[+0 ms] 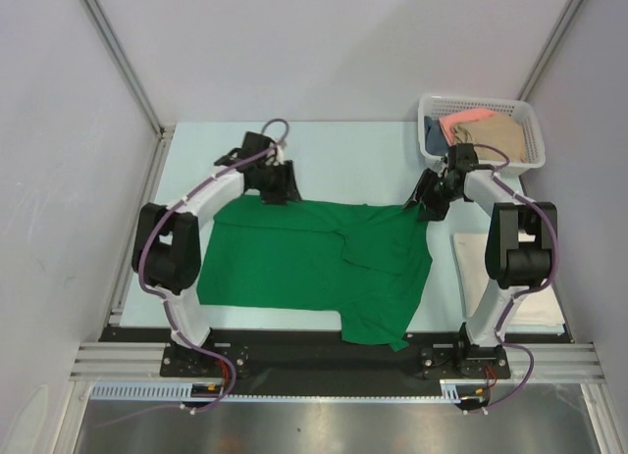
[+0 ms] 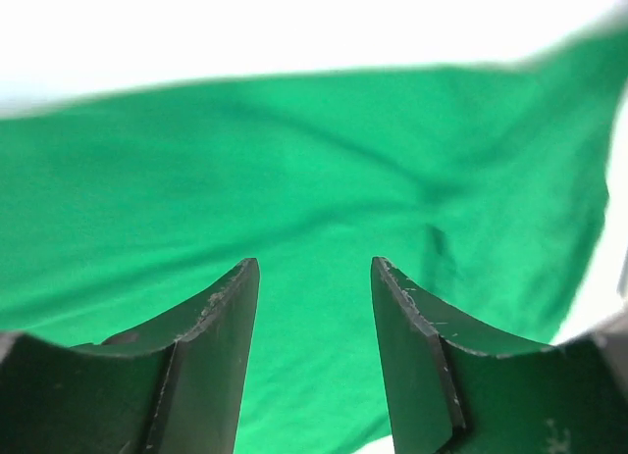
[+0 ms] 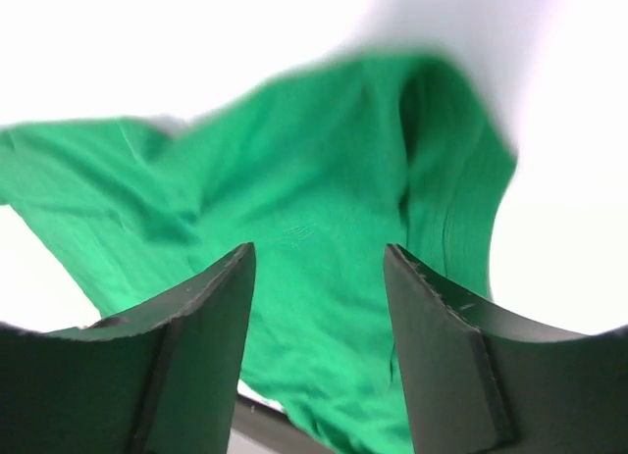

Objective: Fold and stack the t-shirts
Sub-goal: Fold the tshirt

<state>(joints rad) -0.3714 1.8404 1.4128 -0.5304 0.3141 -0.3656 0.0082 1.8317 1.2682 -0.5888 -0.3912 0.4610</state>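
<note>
A bright green t-shirt (image 1: 304,263) lies spread on the table, its right side folded over with a flap hanging toward the near edge. My left gripper (image 1: 278,191) hovers at its far edge, left of the middle, jaws open, with only green cloth (image 2: 324,179) seen beyond them. At the far right corner my right gripper (image 1: 429,204) is open too, above rumpled green cloth (image 3: 334,209). Nothing sits between the left gripper's (image 2: 314,268) fingers or the right gripper's (image 3: 319,253) fingers. A cream-white folded t-shirt (image 1: 468,256) lies at the right, partly under the right arm.
A white mesh basket (image 1: 535,130) stands at the far right corner, holding a salmon-pink shirt (image 1: 466,118), a tan one (image 1: 496,135) and a dark blue one (image 1: 433,132). Grey walls enclose the table on three sides.
</note>
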